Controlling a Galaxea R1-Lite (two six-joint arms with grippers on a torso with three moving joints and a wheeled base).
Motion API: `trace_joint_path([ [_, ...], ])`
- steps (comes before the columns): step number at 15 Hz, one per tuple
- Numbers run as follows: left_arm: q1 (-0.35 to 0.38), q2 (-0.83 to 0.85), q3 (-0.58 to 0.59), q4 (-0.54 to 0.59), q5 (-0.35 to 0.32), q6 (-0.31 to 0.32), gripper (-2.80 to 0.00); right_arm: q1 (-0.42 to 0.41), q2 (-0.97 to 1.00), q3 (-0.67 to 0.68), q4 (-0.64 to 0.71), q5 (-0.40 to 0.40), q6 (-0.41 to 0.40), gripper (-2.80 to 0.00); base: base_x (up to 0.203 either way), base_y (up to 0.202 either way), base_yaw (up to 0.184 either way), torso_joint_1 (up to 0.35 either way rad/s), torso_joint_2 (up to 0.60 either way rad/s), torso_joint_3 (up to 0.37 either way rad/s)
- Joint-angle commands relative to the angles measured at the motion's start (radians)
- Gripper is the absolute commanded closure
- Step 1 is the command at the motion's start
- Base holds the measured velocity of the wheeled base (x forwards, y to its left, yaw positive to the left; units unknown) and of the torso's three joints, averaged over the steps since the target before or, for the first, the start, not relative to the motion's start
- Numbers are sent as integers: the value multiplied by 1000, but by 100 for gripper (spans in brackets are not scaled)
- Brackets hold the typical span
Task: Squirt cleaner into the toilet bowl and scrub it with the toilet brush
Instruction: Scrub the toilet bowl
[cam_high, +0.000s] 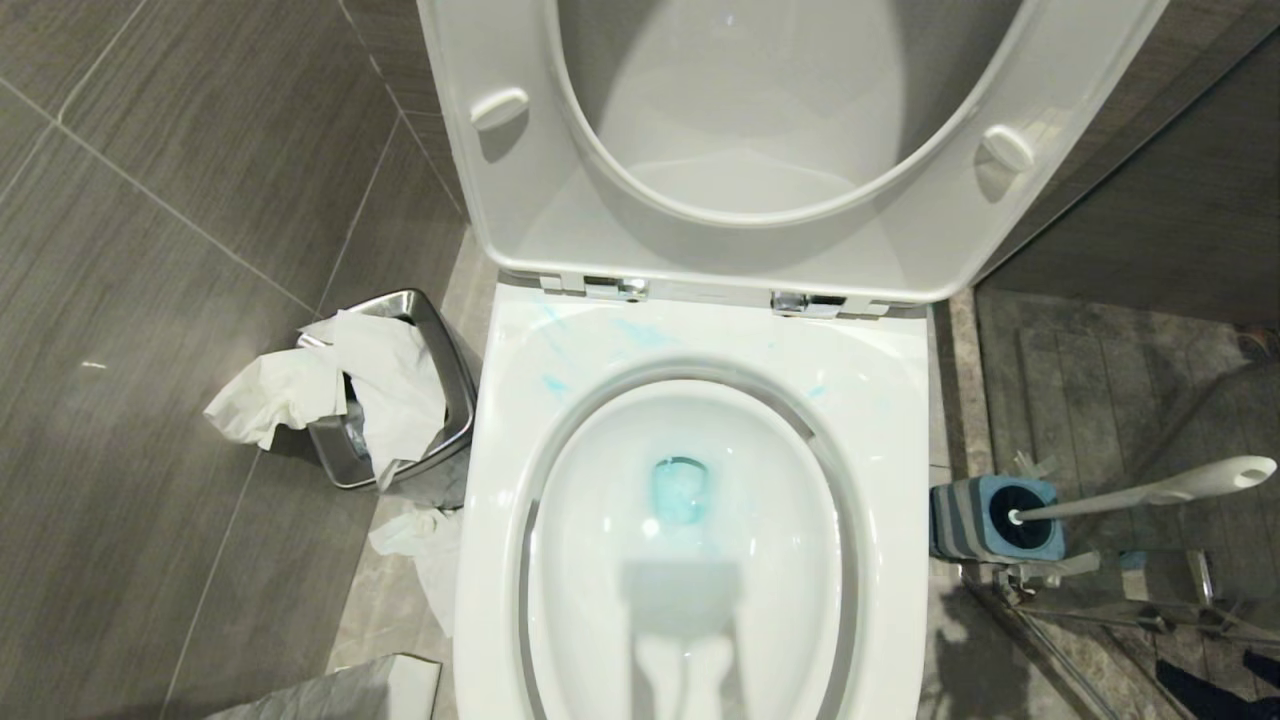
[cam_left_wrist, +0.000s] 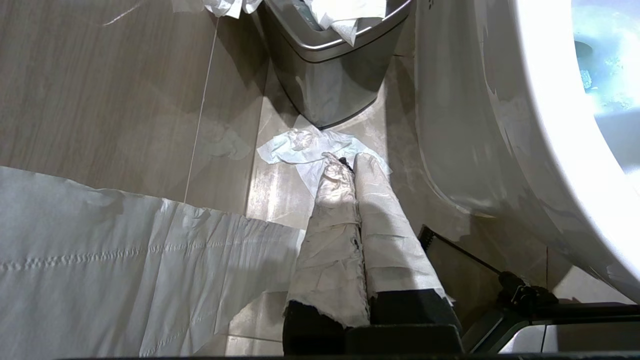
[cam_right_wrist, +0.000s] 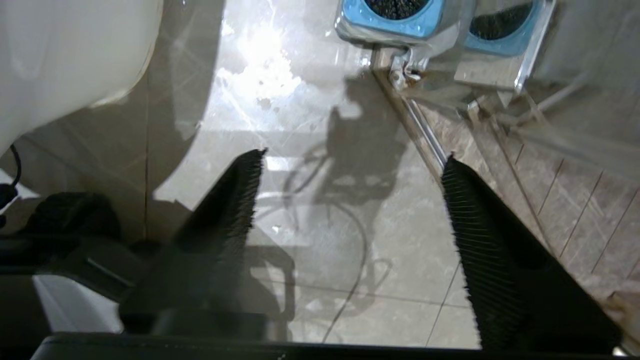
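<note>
Toilet brush (cam_high: 1150, 492) in holder (cam_high: 985, 520), right of toilet bowl (cam_high: 690, 340). Right gripper (cam_right_wrist: 350, 165) fingers wide, empty; left gripper (cam_left_wrist: 350, 165) fingers pressed together.

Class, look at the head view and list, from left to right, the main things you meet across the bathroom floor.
Steel bin stuffed with tissue → toilet bowl with blue cleaner in its water → blue brush holder → toilet brush handle leaning right.

toilet brush (cam_high: 1150, 492): bristle head sunk in the holder (cam_high: 990, 520), only its dark top shows | toilet bowl (cam_high: 690, 560): front rim cut off by the head view's lower edge | steel bin (cam_high: 400, 400): inside buried under crumpled paper (cam_high: 330, 385) | cleaner bottle: nowhere to be told
</note>
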Motion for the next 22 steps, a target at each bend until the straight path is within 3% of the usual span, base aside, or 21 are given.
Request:
trace_joint_path([
  [1, 1, 1, 2, 0, 0, 0, 0, -1, 93, 2, -59, 0, -2, -280, 0, 0, 0, 0, 0, 0],
  [10, 0, 1, 1, -1, 0, 0, 0, -3, 350, -92, -253, 0, 8, -280, 0, 0, 0, 0, 0, 0],
  [14, 0, 1, 0, 0, 0, 0, 0, -3, 446, -165, -276, -50, 9, -280, 0, 0, 0, 0, 0, 0],
  [22, 0, 1, 1, 0, 0, 0, 0, 9, 558, -307, -294, -54, 4, -280, 0, 0, 0, 0, 0, 0],
])
